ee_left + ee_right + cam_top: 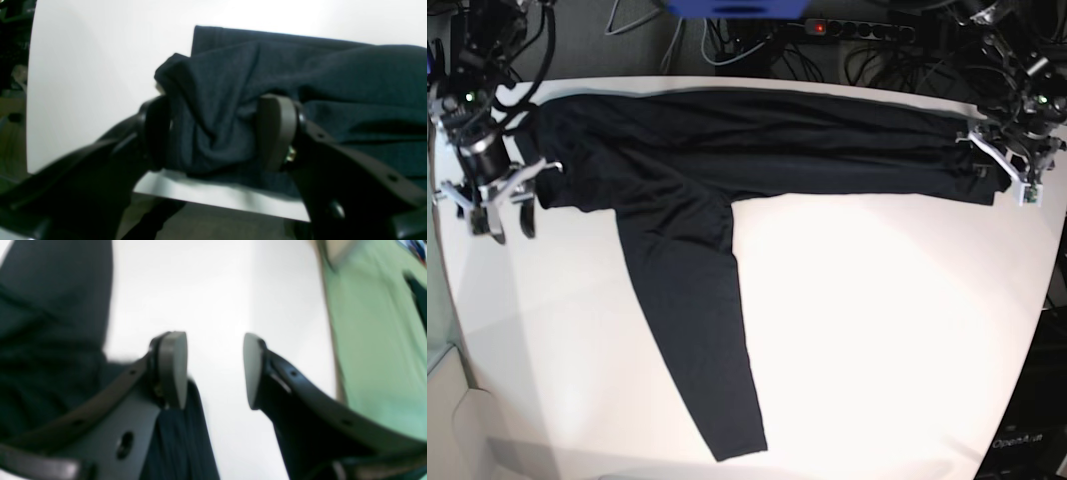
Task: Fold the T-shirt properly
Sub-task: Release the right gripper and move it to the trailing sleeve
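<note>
The T-shirt (727,150) is dark and lies in a long band along the far side of the white table (887,330). One sleeve (697,330) runs down toward the near edge. At the band's right end my left gripper (999,168) stands open. In the left wrist view a bunched fold of the T-shirt (217,100) sits between the wide-apart fingers of my left gripper (217,133). My right gripper (505,218) is at the band's left end. It is open (215,370) over bare table, with cloth (43,323) beside and under its left finger.
A power strip (857,30) and cables lie behind the table's far edge. The curved table edge runs close to both arms. A green surface (373,340) shows past the table in the right wrist view.
</note>
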